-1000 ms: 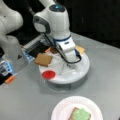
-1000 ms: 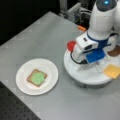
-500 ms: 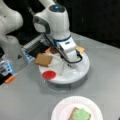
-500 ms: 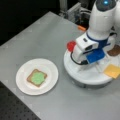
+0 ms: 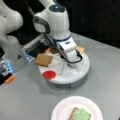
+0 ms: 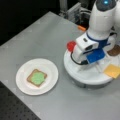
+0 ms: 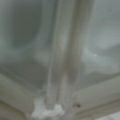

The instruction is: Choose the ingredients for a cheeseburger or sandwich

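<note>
Sandwich [image 5: 79, 114] so far: tan-brown toast square w/ green lettuce blob [image 6: 37, 77] on top, sitting on round white plate [image 6: 23, 86]. Plate is at a front view's bottom in one cam, at a front view's left in the other, well apart from the tray.

Remaining ingredients sit in a round white divided tray [image 5: 82, 72]: 2nd toast square [image 5: 43, 59], red tomato disc [image 5: 49, 74], yellow cheese square [image 6: 113, 70], dark brown patty disc [image 6: 115, 51], each in own compartment. Tomato is at tray edge nearest the plate side in both front views. Pieces are flat, small, toy-like.

Tool [image 5: 68, 65] is down over the tray centre, low between the dividers, white arm body above it, blue band on wrist. Fingertips hidden by the arm housing in both front views; wrist view is only blurred white tray ribs close up, no fingers visible. Can't tell if tool is spread or pressed together, nor if it pinches anything.

Surface [image 6: 45, 37]: plain grey, matte. Dark perforated board at a front view's bottom-left corner. Bkgd dark/black. Grey box w/ blue markings [image 5: 23, 53] and small orange item [image 5: 10, 79] at a front view's left. No legible writing or brands.
</note>
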### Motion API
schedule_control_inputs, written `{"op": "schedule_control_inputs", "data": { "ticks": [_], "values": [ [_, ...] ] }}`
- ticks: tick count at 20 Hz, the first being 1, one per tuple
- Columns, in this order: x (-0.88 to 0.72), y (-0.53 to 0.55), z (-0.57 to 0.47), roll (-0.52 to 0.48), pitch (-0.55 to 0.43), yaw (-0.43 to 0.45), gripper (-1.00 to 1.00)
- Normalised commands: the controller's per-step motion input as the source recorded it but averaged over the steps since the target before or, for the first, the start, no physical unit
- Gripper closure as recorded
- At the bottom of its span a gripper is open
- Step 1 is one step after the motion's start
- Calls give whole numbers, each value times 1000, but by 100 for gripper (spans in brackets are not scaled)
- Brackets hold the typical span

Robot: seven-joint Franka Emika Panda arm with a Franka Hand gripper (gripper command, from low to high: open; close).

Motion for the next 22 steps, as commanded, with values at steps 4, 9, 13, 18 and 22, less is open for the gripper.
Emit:
{"op": "schedule_control_inputs", "data": {
  "ticks": [4, 9, 13, 18, 22],
  "values": [
    [-222, 190, 119, -51, -55, 18, -100],
    [-168, 150, 22, -55, -74, -78, -100],
    [-173, 89, -18, -68, -39, -88, -100],
    [-245, 92, 194, -32, 40, -148, -100],
    [-197, 136, 328, 37, 125, -459, -100]
  ]
}}
